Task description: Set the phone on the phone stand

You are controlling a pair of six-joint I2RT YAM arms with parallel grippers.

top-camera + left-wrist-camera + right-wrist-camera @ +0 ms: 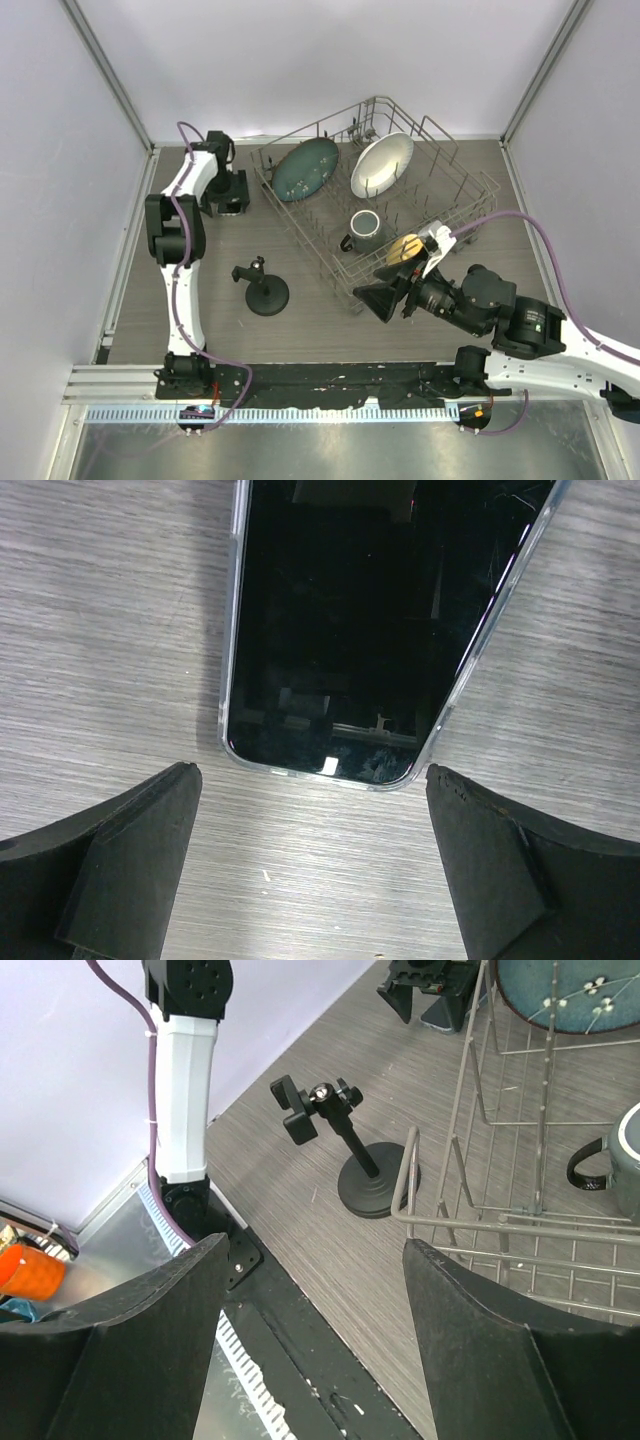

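Left gripper (312, 776) here: jaws wide apart, nothing held. Thin black glossy-screen phone with clear rim (340, 630) flat on grey wood-grain table (100, 630), just ahead of fingertips. Guessing light, stiff, slick, scratch-prone, so pinch long edges mid-body, gently.

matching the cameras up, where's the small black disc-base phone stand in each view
top external: small black phone stand with round disc base, left of the grey wire dish rack
left wrist: not in it
right wrist: stand upper centre, by the rack's near corner
shared landmark: the rack, in those two views
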